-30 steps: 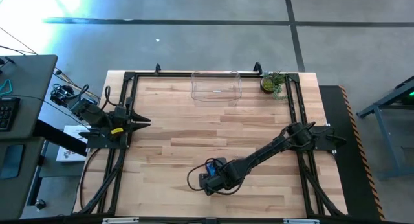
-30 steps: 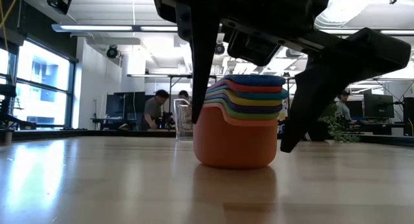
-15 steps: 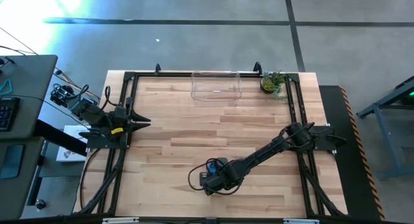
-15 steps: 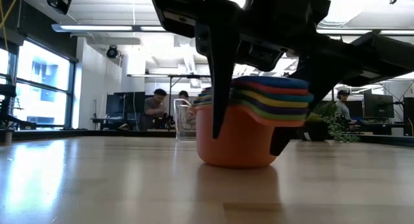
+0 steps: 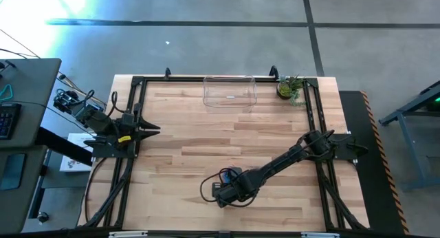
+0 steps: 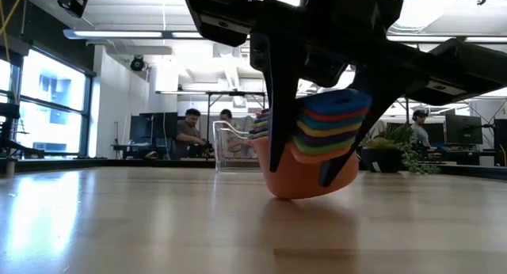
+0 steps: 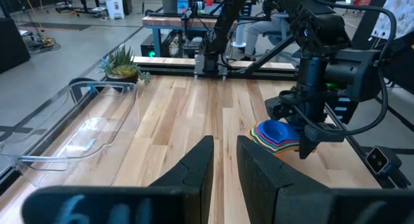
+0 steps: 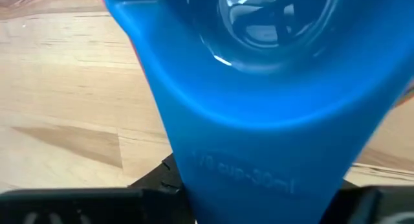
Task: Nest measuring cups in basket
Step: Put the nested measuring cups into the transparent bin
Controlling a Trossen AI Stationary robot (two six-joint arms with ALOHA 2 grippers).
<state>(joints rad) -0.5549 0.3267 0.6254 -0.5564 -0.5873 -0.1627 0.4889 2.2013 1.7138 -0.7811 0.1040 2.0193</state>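
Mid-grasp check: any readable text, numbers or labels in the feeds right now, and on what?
"1/3 cup 32ml", roughly: raised lettering on the handle of the blue measuring cup, faint in the right wrist view, so the digits are uncertain.
Pale marks on the left gripper's body in the left wrist view: too blurred to read.
Nothing else legible.

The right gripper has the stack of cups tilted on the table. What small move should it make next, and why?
Probably lift straight up a little before travelling. In the low view the right gripper is shut on the stack of measuring cups, which is tilted with its orange base apparently touching the table. The basket sits at the far edge, so the stack should clear the wood first.
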